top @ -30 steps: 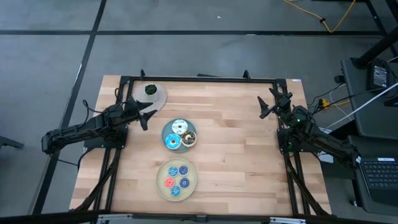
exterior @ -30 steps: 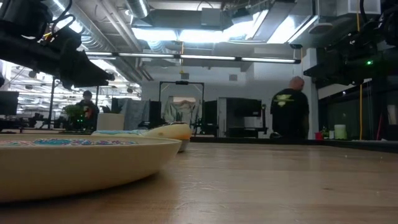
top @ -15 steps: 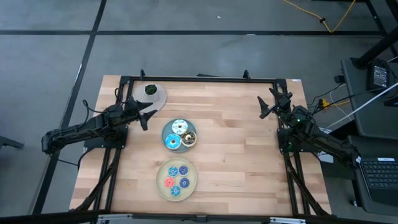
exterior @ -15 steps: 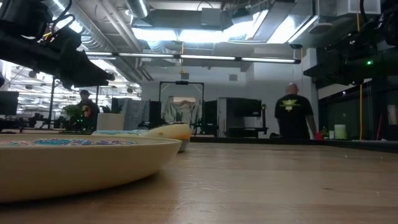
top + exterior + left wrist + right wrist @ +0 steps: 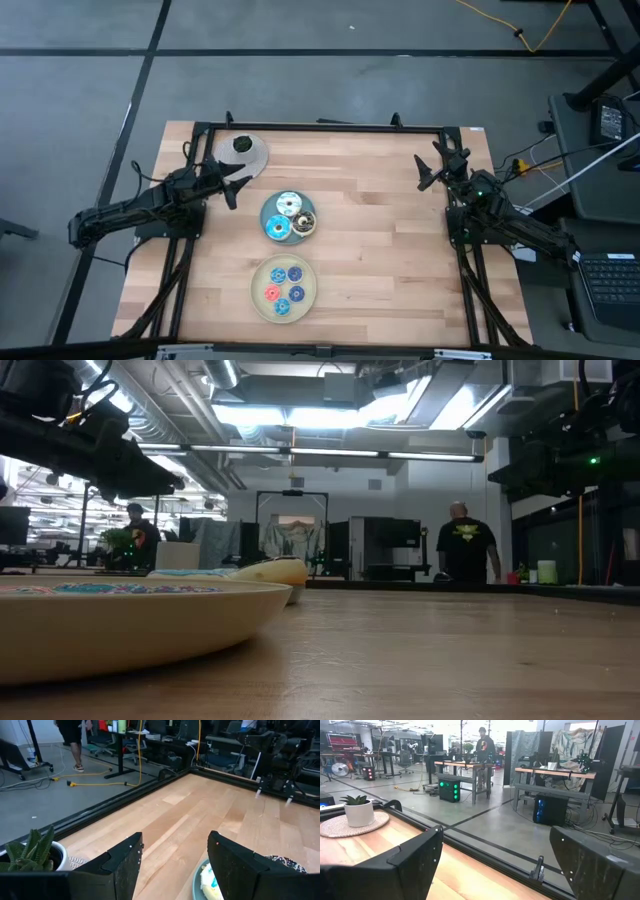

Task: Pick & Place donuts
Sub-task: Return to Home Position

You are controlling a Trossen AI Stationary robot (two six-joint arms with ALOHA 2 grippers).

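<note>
On the table's middle, big rings: white-sprinkled donut [image 5: 289,205], light blue donut [image 5: 277,228] and chocolate-brown donut [image 5: 303,223] lie on the round blue plate [image 5: 310,206].
Small rings: tiny blue and red donuts [image 5: 294,273] on the round beige plate [image 5: 258,276], just beside it.
My left gripper [image 5: 238,186]: fingers spread, holding nothing, near the blue plate.
My right gripper [image 5: 430,165]: fingers spread, holding nothing, by the right edge.

In the low view, the person in the dark shirt [image 5: 464,548], beyond the far edge of the table [image 5: 420,660], now stands deeper in the room, smaller than a second ago.
</note>
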